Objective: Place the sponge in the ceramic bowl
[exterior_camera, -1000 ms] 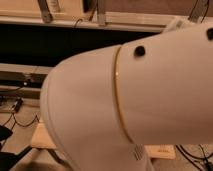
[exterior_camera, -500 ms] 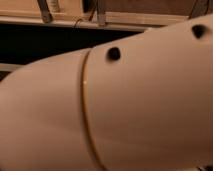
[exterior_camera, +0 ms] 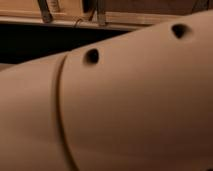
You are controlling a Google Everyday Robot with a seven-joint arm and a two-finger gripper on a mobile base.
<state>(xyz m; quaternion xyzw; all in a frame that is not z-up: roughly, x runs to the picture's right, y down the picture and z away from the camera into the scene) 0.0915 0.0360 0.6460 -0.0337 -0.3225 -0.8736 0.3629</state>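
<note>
**A:** We're starting with the gripper, and it's sitting out of shot, somewhere past the arm that's blocking us. Its jaws are standing wide apart. We can't tell whether they're touching anything.

**B:** So we're looking at arm and little else?

**A:** Exactly. The arm casing point(exterior_camera: 130, 110) is filling nearly the whole view. It's smooth, glowing a warm tan, and slanting up from lower left to upper right. We're seeing a curved seam point(exterior_camera: 56, 100) running down its left part. There are also two small dark holes, one point(exterior_camera: 92, 55) just right of that seam and the other point(exterior_camera: 180, 30) near the top right.

**B:** Are we catching any brand or writing?

**A:** We're not making out anything readable on the casing.

**B:** And the sponge and the ceramic bowl?

**A:** Neither is showing. The arm is covering the scene, so we can't say where they're lying.

**B:** What's peeking over the top?

**A:** A wooden ledge point(exterior_camera: 130, 19) is running along the upper edge. One metal upright point(exterior_camera: 101, 12) is rising near the middle and another point(exterior_camera: 45, 9) is leaning at the left. Under the ledge, on the left, a dark band point(exterior_camera: 25, 45) is showing above the casing.
</note>
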